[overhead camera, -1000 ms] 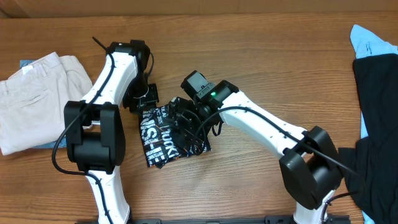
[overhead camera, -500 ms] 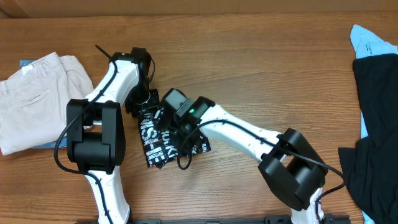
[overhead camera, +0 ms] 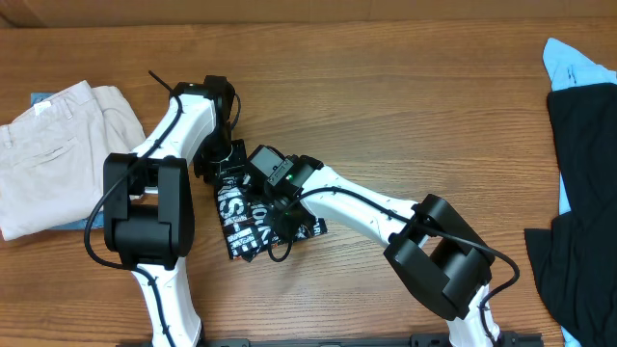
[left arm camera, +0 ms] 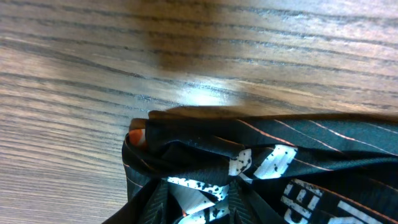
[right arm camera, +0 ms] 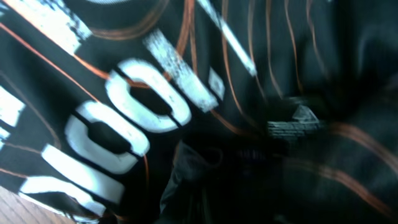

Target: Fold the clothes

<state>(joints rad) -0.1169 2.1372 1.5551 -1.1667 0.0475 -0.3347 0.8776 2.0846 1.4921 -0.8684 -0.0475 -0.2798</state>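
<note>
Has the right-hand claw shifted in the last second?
Yes. The right gripper has slid left over the black garment, closer to the beige trousers and farther from the dark cloth at the far right.

Garment blk, orange lines, white lettering, blurry logo poss. pale-blue; trousers beige.
</note>
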